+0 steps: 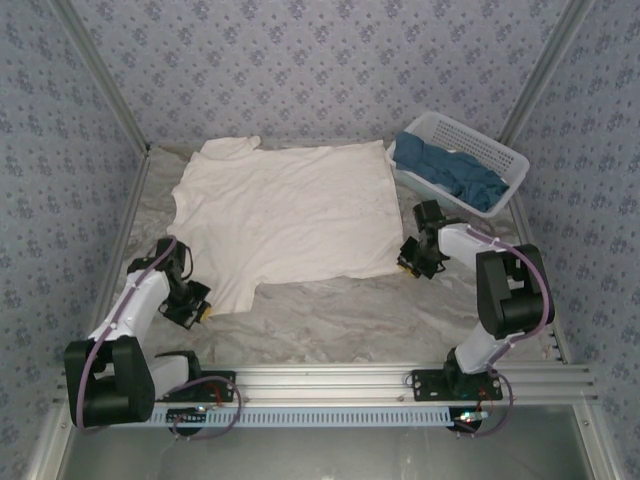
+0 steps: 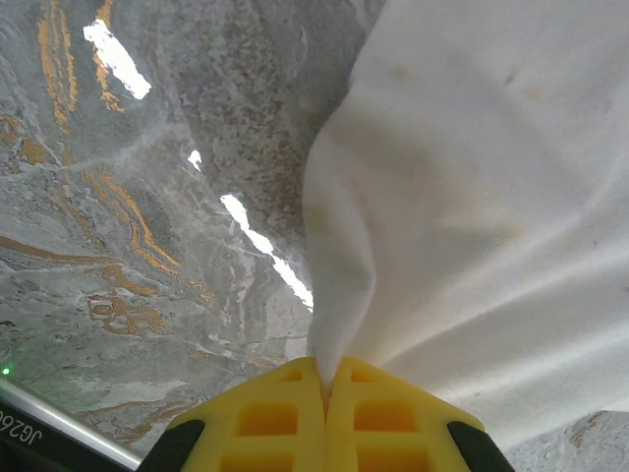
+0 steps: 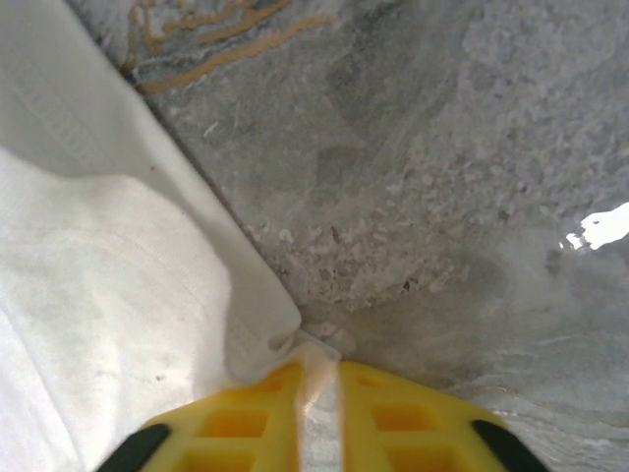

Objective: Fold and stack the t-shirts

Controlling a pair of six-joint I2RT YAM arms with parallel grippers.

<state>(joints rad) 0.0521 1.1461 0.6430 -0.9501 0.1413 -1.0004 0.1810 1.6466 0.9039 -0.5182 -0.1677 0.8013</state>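
The cream shirt [image 1: 285, 215] lies spread flat across the middle of the top view, on the marbled table [image 1: 340, 320]. The left gripper [image 1: 192, 303] pinches its lower-left corner, yellow fingers [image 2: 265, 418] pressed together on a pulled-up ridge of cloth (left wrist view, bottom centre). The right gripper [image 1: 412, 262] clamps the lower-right hem corner, fingers nearly closed. Teal shirts [image 1: 455, 172] sit heaped in the basket [image 1: 490, 143] at upper right.
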